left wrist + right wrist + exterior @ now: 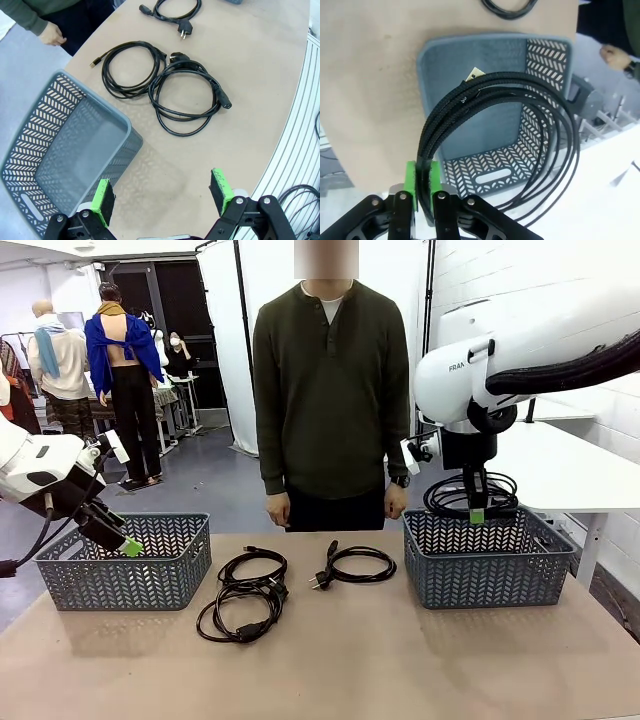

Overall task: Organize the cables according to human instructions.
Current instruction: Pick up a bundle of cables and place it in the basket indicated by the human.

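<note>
hanging straight down over the right basket (pixel 460 55) with right hand (pixel 423 182) clamped on one coiled cable (pixel 445 112). tilted down by the left basket (pixel 95 145) with left hand (pixel 162 192) spread wide, holding nothing. lying on the counter (pixel 400 660) between: three more cables (pixel 245 587).

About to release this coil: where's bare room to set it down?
Both the right basket, under the right gripper and held cable, and the left basket are bare inside. The table's near strip is free. Crowded: between the baskets, two overlapping cables and a third.
</note>
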Controlling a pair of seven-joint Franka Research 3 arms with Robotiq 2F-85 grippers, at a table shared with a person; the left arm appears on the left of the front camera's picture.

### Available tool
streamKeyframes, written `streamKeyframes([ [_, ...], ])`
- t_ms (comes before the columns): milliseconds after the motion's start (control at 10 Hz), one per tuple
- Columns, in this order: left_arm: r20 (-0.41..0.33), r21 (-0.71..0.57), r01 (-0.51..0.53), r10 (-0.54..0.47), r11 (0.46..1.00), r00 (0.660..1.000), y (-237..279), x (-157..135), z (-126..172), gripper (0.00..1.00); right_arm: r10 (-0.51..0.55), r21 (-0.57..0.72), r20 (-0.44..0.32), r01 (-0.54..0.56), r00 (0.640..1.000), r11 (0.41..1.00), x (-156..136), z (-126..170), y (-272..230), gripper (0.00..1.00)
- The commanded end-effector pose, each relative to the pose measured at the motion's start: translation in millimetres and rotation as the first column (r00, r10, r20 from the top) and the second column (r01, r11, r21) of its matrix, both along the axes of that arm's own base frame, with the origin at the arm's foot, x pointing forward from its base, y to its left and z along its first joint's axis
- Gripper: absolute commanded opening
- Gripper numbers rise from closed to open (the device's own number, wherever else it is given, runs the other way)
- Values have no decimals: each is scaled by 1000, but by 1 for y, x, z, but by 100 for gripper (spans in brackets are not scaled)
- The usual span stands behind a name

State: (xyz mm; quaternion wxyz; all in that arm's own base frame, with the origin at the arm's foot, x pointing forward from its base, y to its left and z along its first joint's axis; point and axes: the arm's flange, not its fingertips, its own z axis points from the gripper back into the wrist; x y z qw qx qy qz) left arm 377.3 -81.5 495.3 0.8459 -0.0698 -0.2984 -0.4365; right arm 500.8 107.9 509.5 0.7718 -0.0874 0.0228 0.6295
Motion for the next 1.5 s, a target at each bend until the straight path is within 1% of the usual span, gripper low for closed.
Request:
streamKeyframes([
  [0,-4,-1,5,-5,1000,1000,2,1,-1,100,30,38,-12,-29,999,999,6,-8,-7,0],
  [100,-4,-1,5,-5,1000,1000,2,1,-1,100,0,0,0,0,1000,1000,0,0,0,0],
  [600,-4,-1,5,-5,1000,1000,2,1,-1,100,0,0,0,0,1000,1000,0,0,0,0],
  [700,-4,-1,5,-5,1000,1000,2,1,-1,100,11,4,-2,-11,1000,1000,2,-2,-1,0],
  [800,-4,-1,5,-5,1000,1000,2,1,-1,100,64,2,4,-64,998,998,8,-3,-9,0],
  [1000,-4,-1,5,-5,1000,1000,2,1,-1,100,98,24,-3,-98,995,995,18,-7,-25,0],
  [1100,-4,-1,5,-5,1000,1000,2,1,-1,100,125,35,-2,-124,992,992,24,-11,-32,0],
  [1400,-4,-1,5,-5,1000,1000,2,1,-1,100,171,70,-31,-168,985,983,43,-32,-47,0],
])
